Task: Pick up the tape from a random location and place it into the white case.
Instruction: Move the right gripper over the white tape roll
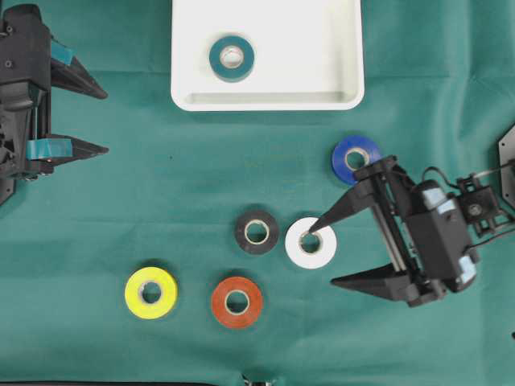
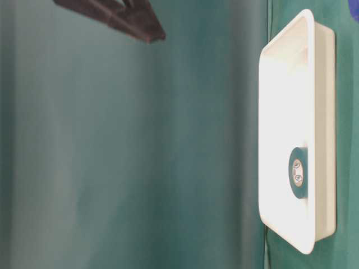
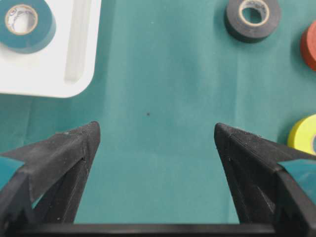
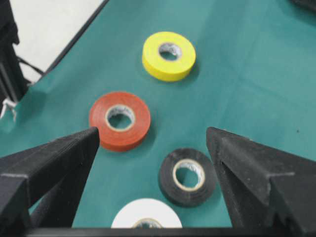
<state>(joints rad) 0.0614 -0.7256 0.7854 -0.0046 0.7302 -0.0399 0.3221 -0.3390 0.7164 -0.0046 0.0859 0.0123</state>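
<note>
The white case (image 1: 265,100) lies at the top middle with a teal tape roll (image 1: 232,56) inside it. On the green cloth lie blue (image 1: 356,158), black (image 1: 257,232), white (image 1: 311,241), orange-red (image 1: 236,301) and yellow (image 1: 150,292) rolls. My right gripper (image 1: 322,259) is open just right of the white roll, one fingertip over its hole. In the right wrist view the white roll (image 4: 146,217) sits low between the open fingers of that gripper (image 4: 153,136). My left gripper (image 1: 103,121) hangs open at the far left, nothing in it.
The left wrist view shows the case's corner (image 3: 74,74), the teal roll (image 3: 27,24), and the black roll (image 3: 253,19) beyond the open left gripper (image 3: 155,131). The black roll (image 4: 187,176) lies close beside the white one. The table's front edge runs along the bottom.
</note>
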